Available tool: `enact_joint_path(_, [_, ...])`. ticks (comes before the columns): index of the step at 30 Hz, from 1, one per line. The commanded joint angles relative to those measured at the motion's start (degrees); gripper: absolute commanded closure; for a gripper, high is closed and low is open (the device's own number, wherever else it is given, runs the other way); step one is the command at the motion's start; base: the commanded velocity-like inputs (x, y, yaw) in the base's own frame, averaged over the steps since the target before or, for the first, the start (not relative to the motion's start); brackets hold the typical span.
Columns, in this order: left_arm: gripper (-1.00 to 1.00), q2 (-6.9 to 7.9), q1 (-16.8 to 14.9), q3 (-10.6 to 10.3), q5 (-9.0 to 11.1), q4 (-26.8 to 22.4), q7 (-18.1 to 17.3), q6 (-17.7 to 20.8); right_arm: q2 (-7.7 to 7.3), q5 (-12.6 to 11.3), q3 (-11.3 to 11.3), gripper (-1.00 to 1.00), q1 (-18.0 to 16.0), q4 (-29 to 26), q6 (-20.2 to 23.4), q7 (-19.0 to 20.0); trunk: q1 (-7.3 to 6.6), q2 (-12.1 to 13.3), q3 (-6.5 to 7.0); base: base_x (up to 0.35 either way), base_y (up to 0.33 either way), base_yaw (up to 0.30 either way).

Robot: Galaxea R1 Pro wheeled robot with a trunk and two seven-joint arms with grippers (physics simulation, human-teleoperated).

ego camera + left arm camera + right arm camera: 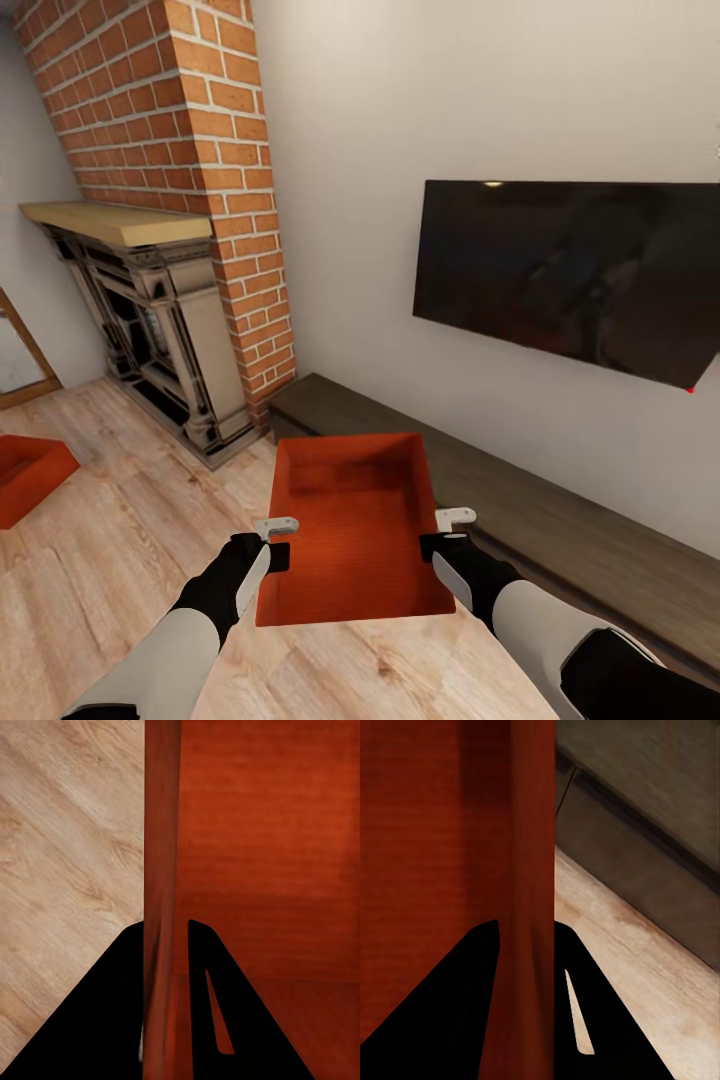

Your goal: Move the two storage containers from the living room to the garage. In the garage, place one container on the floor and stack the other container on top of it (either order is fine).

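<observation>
wall-mounted dark television (570,275), framed mirror (20,355) by the fireplace

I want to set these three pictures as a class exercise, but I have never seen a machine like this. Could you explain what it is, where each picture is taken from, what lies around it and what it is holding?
These are simulator renders of a wheeled robot with two arms. The large picture comes from a camera on its head, looking down over both arms. The other two come from cameras by each gripper, looking along its two fingers. The left gripper and the right gripper each pinch a side wall of one red-orange storage container; the wrist views show a wall between the dark fingers. A second container lies on the wood floor. Around stand a brick chimney, a fireplace, a low dark cabinet and a wall screen.
</observation>
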Motion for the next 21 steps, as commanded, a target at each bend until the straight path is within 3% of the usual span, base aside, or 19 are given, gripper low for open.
enact_joint_path(1, [1.00,-0.08,-0.02,0.17,-0.56,-0.02,0.52,0.41,0.00,-1.11,1.38,1.00,-0.04,-1.14,0.16,-0.19,0.04,-0.12,-0.03,0.000,0.000,0.000])
enact_joint_path(21, [1.00,-0.08,-0.02,0.17,-0.56,-0.02,0.52,0.41,0.00,-1.11,1.38,1.00,-0.02,-1.14,0.16,-0.19,0.04,-0.12,1.80,0.000,0.000,0.000])
